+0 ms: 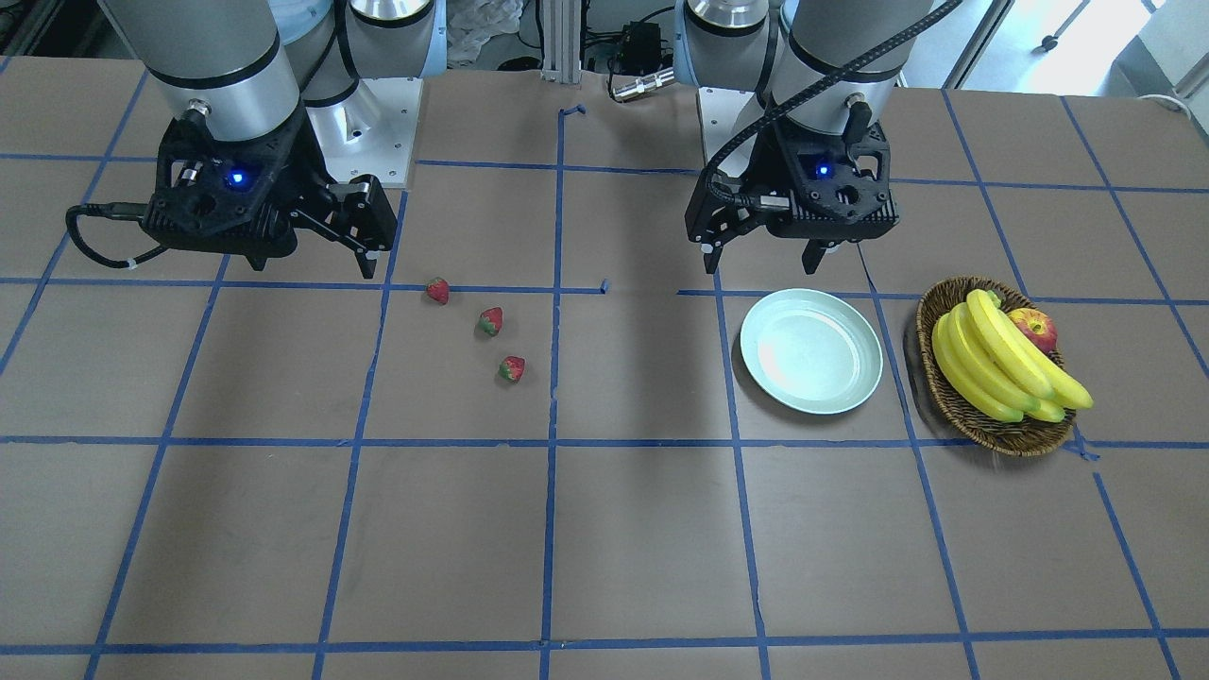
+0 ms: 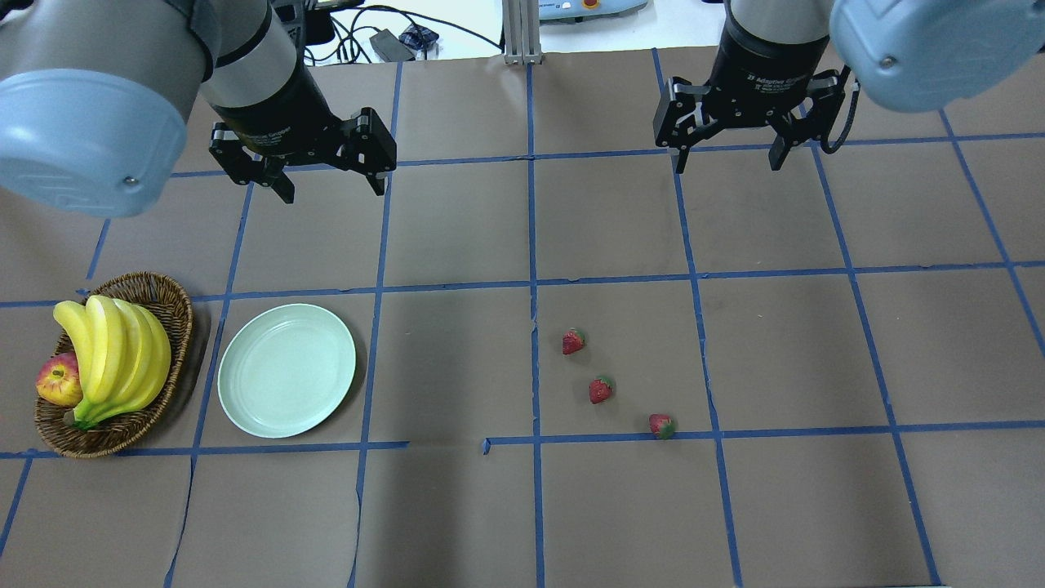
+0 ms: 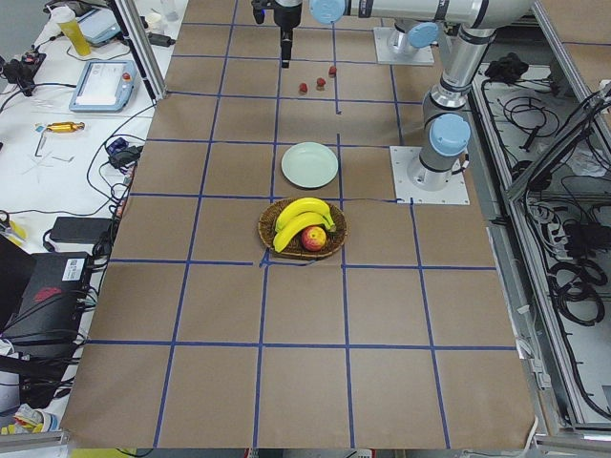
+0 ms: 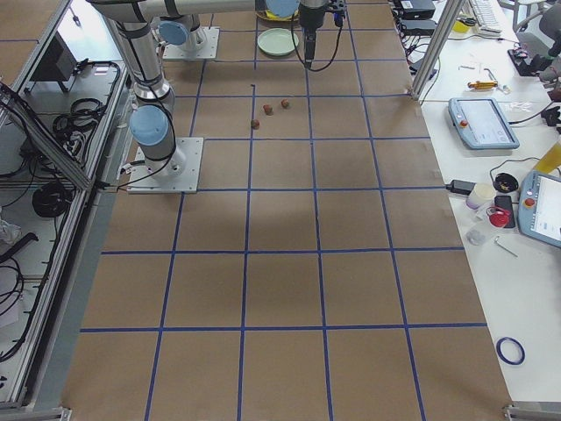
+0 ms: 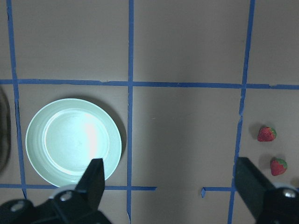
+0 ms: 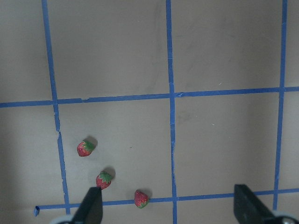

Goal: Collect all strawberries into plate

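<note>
Three strawberries lie in a diagonal row on the table: one (image 2: 574, 341), one (image 2: 601, 389) and one (image 2: 661, 425). They also show in the right wrist view (image 6: 85, 148) (image 6: 103, 179) (image 6: 141, 199). The pale mint plate (image 2: 286, 369) sits empty at the left. My left gripper (image 2: 332, 188) is open and empty, raised beyond the plate. My right gripper (image 2: 727, 162) is open and empty, raised beyond and a little right of the strawberries. The left wrist view shows the plate (image 5: 73, 142) and two strawberries (image 5: 266, 134) (image 5: 278, 166).
A brown wicker basket (image 2: 174, 304) stands just left of the plate and holds bananas (image 2: 114, 351) and a red-yellow apple (image 2: 59, 380). Blue tape lines grid the brown table. Cables and gear lie beyond the far edge.
</note>
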